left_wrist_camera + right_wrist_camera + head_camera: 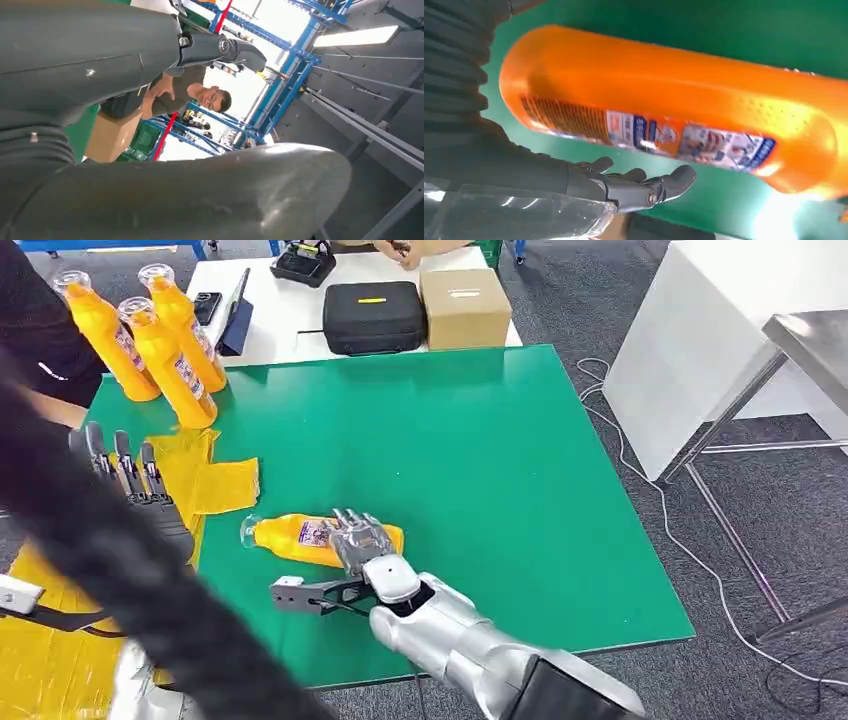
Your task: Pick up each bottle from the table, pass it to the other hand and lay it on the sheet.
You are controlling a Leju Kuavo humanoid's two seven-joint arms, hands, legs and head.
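Observation:
An orange bottle (290,536) lies on its side on the green table (480,460), cap toward the left. My right hand (362,545) lies over its base end. In the right wrist view the bottle (674,100) sits between thumb and fingers (644,185), which are stretched out and not closed around it. My left hand (130,480) is raised at the table's left edge with fingers apart and upright, holding nothing, over the yellow sheet (215,480). Three more orange bottles (170,365) stand upright at the far left corner.
A black case (372,317) and a cardboard box (464,307) sit on the white table behind. A person in dark clothing (35,330) stands at the far left. A metal table (810,350) and floor cables are off to the right.

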